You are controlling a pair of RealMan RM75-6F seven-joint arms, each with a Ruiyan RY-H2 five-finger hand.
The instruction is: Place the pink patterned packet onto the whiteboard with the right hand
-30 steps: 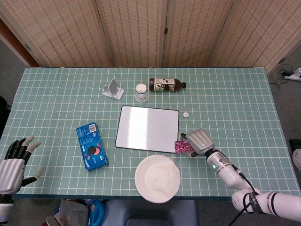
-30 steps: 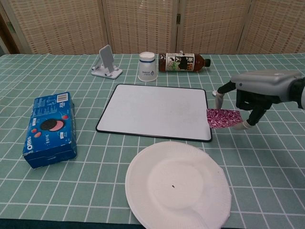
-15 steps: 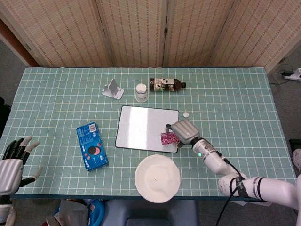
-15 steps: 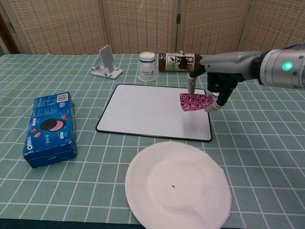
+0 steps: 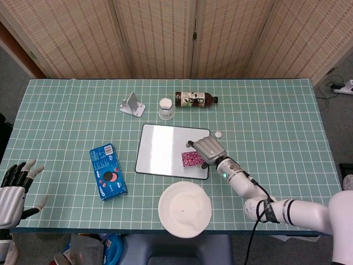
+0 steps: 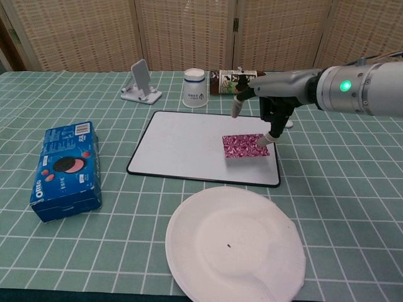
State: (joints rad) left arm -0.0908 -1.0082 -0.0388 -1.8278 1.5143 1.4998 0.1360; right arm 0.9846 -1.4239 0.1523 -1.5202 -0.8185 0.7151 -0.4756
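**Pink packet just above the whiteboard under the right hand**

A table (image 5: 66, 105) covered in a green cloth with a white grid is seen, backed by a folding screen of woven panels (image 5: 165, 33). On it are set a whiteboard (image 6: 189, 141), a white paper plate (image 6: 233, 245), a blue cookie box (image 6: 66, 170), a white phone stand (image 6: 141, 82), a paper cup (image 6: 194, 87) and a bottle lying on its side (image 6: 236, 82). A small white cap (image 5: 219, 133) is seen near the whiteboard's far right corner.

The pink patterned packet (image 6: 244, 146) is seen just above the right part of the whiteboard. The right hand (image 6: 267, 104) is held over it, fingers spread, one fingertip (image 6: 263, 141) touching the packet's right edge; whether any grip is kept cannot be told. The left hand (image 5: 14, 190) is seen only in the head view, partly cut off at the table's near left edge, fingers apart and holding nothing.
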